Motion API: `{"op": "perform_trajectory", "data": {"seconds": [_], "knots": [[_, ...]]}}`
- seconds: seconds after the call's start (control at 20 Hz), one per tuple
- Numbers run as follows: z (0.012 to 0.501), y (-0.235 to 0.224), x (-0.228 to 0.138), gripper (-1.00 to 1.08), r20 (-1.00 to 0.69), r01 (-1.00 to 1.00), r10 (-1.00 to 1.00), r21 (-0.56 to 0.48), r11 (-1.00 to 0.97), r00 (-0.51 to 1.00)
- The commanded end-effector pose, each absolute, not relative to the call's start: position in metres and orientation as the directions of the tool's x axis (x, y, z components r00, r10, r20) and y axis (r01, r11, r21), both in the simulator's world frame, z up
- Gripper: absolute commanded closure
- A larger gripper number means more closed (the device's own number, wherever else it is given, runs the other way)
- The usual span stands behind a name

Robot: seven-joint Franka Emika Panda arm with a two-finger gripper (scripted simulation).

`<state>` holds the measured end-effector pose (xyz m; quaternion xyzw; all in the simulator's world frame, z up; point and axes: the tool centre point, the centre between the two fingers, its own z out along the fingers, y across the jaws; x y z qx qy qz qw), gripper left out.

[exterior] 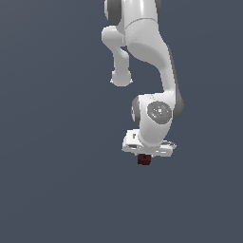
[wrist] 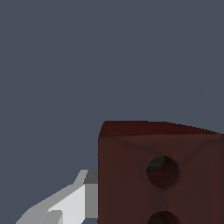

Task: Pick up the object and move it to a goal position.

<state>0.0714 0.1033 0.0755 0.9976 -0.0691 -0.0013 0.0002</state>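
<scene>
The white hand [exterior: 144,153] grips the small dark reddish-brown rectangular block [exterior: 144,160]. The carry step seems under way; next comes steady travel to the goal, which is not visible.

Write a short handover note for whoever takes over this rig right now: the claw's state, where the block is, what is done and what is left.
Claw: shut on the block; one finger shows beside the block.
Block: dark reddish-brown, directly under the claw; gripped; whether lifted, cannot tell.
Done: arm brought to the block.
Left: carry to goal; no goal marker is visible.
</scene>
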Motion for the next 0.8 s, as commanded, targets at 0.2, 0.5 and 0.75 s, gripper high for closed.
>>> {"op": "perform_trajectory", "data": {"seconds": [0.2, 0.5, 0.75], "knots": [[0.097, 0.171, 0.083, 1.08, 0.000, -0.139, -0.139, 0.000, -0.990, 0.990], [0.108, 0.206, 0.090, 1.08, 0.000, -0.139, -0.139, 0.000, -0.990, 0.990], [0.111, 0.219, 0.093, 1.08, 0.000, -0.139, -0.139, 0.000, -0.990, 0.990]]}}
